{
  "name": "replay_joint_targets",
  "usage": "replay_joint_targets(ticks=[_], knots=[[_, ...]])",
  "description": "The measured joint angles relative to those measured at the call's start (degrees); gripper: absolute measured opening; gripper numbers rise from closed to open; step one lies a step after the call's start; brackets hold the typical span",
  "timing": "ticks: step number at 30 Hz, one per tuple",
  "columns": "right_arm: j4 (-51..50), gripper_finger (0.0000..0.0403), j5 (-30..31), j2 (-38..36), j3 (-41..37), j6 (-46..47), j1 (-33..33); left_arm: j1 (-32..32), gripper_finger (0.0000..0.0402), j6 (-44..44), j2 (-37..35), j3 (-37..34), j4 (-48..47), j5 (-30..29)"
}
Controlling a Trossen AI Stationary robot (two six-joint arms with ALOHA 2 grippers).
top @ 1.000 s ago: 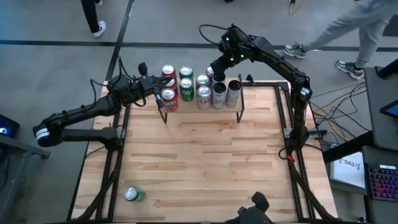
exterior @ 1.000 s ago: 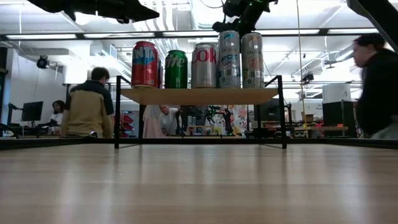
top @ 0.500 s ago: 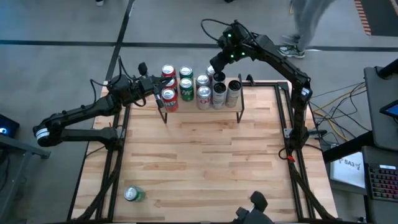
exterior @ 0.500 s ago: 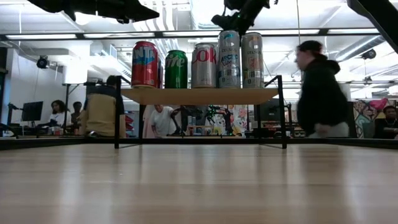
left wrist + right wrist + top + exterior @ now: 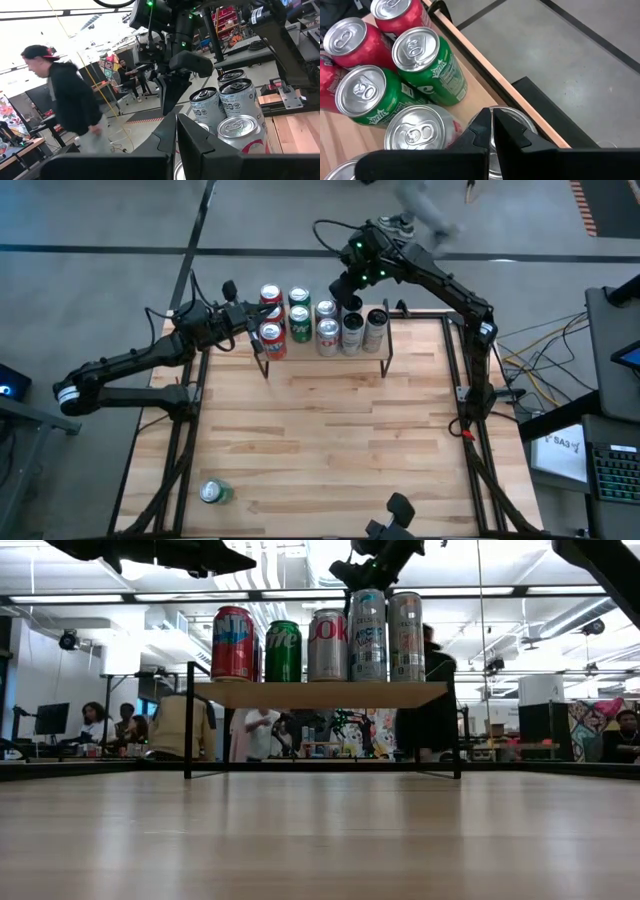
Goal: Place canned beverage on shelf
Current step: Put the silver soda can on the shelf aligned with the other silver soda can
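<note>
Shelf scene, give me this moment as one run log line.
shelf: cans in three rows | right gripper: shut, above back row | left gripper: shut, above red cans | green can: on table

"Sprite" reads on the green can (image 5: pixel 367 107) in the right wrist view, and its neighbour green can (image 5: pixel 430 67) shows the same word. In the low view, the silver can (image 5: pixel 327 645) on the shelf (image 5: pixel 320 694) shows "OK", part of a red word.
</note>
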Motion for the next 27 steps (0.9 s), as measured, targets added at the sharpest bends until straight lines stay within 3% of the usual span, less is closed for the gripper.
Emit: replay_joint_targets(ticks=[27], knots=[[1.5,0.0009,0.5,0.4,0.1,-3.1,0.2,0.0,0.0000,0.0,0.0,0.0,0.0,0.0]])
